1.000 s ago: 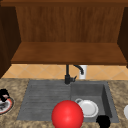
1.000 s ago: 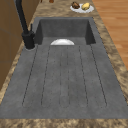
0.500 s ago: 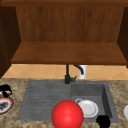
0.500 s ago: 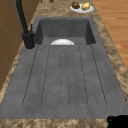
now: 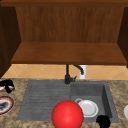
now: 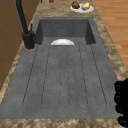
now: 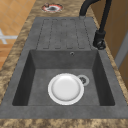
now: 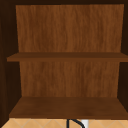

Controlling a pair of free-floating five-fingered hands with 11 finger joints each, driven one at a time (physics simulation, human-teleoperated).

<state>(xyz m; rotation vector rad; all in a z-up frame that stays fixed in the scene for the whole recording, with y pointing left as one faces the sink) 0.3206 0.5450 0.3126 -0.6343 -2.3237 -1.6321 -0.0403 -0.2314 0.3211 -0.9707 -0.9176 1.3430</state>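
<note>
My left hand point(image 5: 7, 85) hangs over the counter left of the drainboard point(image 5: 42, 97), just above a red-rimmed plate point(image 5: 4, 105). At the picture's bottom, my right hand point(image 5: 103, 121) is by the front rim of the sink basin point(image 5: 106, 96). A white plate point(image 5: 88, 108) lies in that basin, next to the drain, and shows in the right side view as a white plate point(image 7: 65, 88). A large red ball point(image 5: 67, 115) is in front of the sink's middle. In the left side view a hand point(image 6: 122, 102) shows at the right edge, beside the drainboard point(image 6: 65, 80).
A black faucet point(image 5: 68, 75) stands behind the sink. Above it an open wooden wall cabinet has a bare lower shelf point(image 8: 67, 107) and upper shelf point(image 8: 67, 57). A plate of fruit point(image 6: 81, 7) sits on the far counter. The red-rimmed plate point(image 7: 52, 7) lies beyond the drainboard.
My left hand has risen and drifted a little to the right, away from the red-rimmed plate. The hand in the left side view has come further into the picture. The right hand has stayed put.
</note>
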